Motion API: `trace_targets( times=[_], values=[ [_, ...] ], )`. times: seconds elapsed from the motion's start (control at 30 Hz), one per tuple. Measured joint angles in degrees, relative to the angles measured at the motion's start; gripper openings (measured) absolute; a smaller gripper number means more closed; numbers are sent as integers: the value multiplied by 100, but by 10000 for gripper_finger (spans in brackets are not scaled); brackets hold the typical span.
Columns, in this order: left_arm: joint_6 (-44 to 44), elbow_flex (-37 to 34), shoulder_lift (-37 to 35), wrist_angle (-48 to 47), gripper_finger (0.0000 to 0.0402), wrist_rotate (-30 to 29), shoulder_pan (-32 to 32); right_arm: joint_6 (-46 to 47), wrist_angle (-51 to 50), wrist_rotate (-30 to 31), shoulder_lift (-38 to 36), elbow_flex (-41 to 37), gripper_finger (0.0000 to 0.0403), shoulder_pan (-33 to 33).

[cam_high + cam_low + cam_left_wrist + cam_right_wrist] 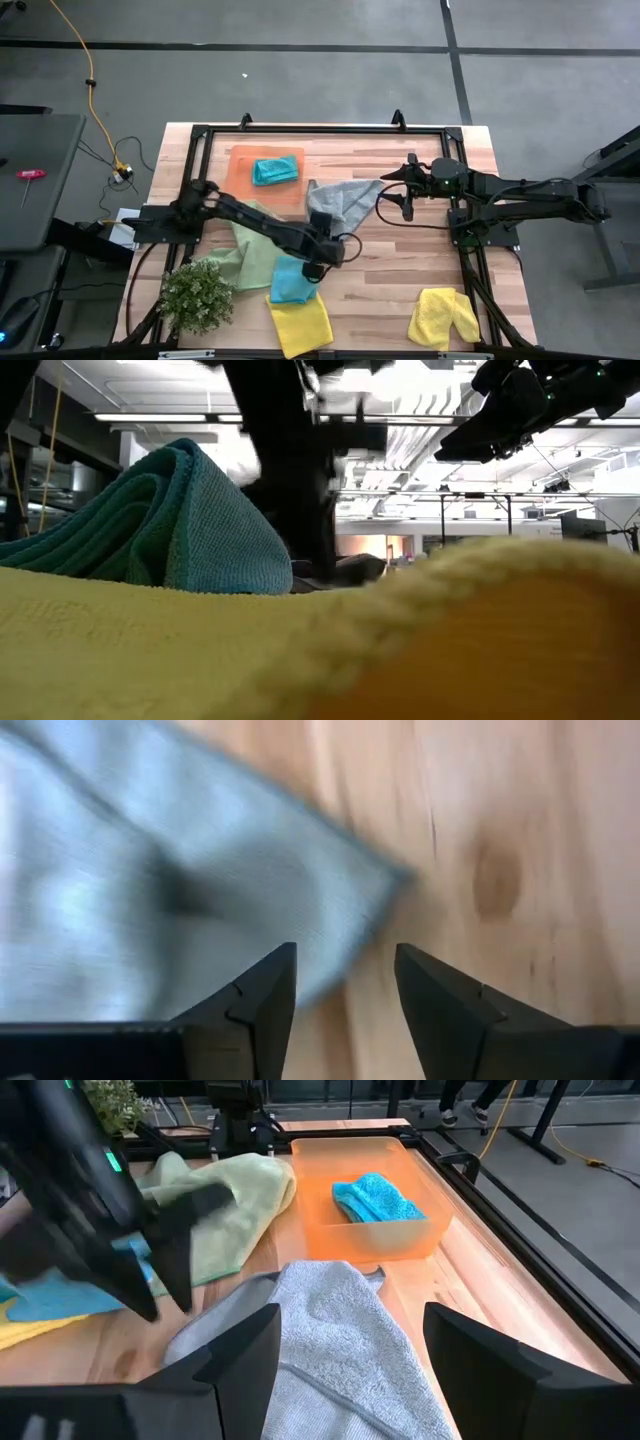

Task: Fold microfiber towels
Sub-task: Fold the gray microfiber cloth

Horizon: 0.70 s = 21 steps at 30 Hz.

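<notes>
My left gripper [328,252] [345,965] stands open and low over the wood at the table's middle, beside the near corner of the grey towel [340,200] [200,900], which lies rumpled. A teal towel [290,280] [170,520] lies bunched just to its near left. My right gripper [392,190] [350,1350] hangs open above the grey towel's [330,1330] right part. A light green towel [250,250] [220,1210] lies under the left arm. One yellow towel [300,325] lies at the near edge, another [443,318] at the near right.
An orange tray [240,160] [400,1235] at the far left holds a folded teal towel [275,170] [375,1200]. A bushy green plant [197,295] stands at the near left. A black frame [320,128] rims the table. Bare wood [400,270] lies right of the left gripper.
</notes>
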Motion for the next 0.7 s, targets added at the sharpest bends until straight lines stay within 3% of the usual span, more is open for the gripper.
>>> trace_targets(
  times=[0.13,0.27,0.5,0.7],
  values=[
    [410,-420,-592,951,162,-542,24,29,-4,0,0,0,236,0],
    [815,-760,-648,1570,161,-634,260,50,-32,1,0,0,236,2],
    [1925,-967,-119,2474,162,-673,511,42,-57,2,1,0,236,2],
    [2888,-966,265,3027,162,-1358,504,48,-73,2,2,0,236,-2]
  ],
)
